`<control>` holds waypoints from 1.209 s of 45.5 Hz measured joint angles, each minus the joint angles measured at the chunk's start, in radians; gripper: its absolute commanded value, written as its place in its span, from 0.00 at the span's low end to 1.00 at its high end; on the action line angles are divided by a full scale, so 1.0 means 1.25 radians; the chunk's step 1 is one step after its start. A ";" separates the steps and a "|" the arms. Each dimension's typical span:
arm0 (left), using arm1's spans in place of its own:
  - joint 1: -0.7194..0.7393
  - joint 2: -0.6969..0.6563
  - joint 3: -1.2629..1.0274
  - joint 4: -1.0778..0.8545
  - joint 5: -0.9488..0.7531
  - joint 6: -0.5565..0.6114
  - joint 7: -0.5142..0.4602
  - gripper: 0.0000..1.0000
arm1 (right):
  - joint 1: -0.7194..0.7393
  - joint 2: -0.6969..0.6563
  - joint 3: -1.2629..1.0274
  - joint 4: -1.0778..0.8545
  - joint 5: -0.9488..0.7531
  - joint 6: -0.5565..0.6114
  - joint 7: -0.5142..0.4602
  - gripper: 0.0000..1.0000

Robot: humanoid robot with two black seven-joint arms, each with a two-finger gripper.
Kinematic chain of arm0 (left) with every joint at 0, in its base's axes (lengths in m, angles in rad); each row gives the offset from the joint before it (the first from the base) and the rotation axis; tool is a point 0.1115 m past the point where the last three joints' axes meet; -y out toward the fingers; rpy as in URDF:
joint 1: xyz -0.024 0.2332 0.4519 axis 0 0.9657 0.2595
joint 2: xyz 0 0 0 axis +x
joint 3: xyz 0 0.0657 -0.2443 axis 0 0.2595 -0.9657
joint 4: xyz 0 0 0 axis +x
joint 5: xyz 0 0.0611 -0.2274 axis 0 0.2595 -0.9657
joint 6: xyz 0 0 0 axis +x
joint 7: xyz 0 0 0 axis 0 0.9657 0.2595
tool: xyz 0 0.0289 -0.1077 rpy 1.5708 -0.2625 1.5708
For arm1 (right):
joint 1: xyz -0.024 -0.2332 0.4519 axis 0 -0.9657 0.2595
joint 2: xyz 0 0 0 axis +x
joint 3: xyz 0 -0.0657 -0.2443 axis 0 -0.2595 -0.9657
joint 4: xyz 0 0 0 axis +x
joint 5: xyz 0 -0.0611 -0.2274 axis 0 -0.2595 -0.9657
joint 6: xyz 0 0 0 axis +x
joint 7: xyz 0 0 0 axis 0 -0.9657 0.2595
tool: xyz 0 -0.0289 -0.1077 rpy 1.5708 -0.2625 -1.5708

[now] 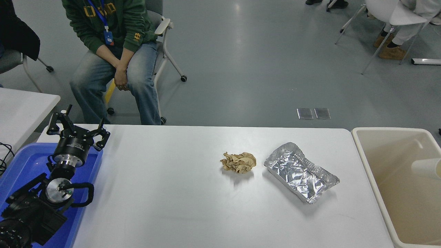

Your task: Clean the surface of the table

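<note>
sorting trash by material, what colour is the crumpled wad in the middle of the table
Light brown, like kraft paper: the crumpled wad shows best in the head view.

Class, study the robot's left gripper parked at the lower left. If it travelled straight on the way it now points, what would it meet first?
The left gripper points away from the camera toward the far left corner of the table surface. Nothing on the table lies ahead; past the edge, the seated person's leg looks nearest, though depth is unclear.

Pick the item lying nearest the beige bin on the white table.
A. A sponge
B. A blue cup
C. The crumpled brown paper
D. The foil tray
D: the foil tray lies right of the brown paper, closer to the beige bin at the table's right end.
</note>
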 measured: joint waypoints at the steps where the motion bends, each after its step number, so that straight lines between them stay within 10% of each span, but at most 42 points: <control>1: 0.000 0.000 0.000 0.000 0.000 0.000 0.000 1.00 | -0.002 0.006 -0.001 -0.004 0.000 -0.010 -0.002 0.00; 27: 0.000 0.000 0.000 0.000 0.000 0.000 0.000 1.00 | -0.030 0.133 -0.012 -0.043 0.030 -0.237 -0.060 0.00; 40: 0.000 0.000 0.000 0.000 0.000 0.000 0.000 1.00 | -0.039 0.156 -0.019 -0.044 0.054 -0.290 -0.104 0.88; 55: 0.000 0.000 0.000 0.000 0.000 0.000 0.000 1.00 | -0.041 0.161 -0.027 -0.045 0.108 -0.303 -0.145 0.97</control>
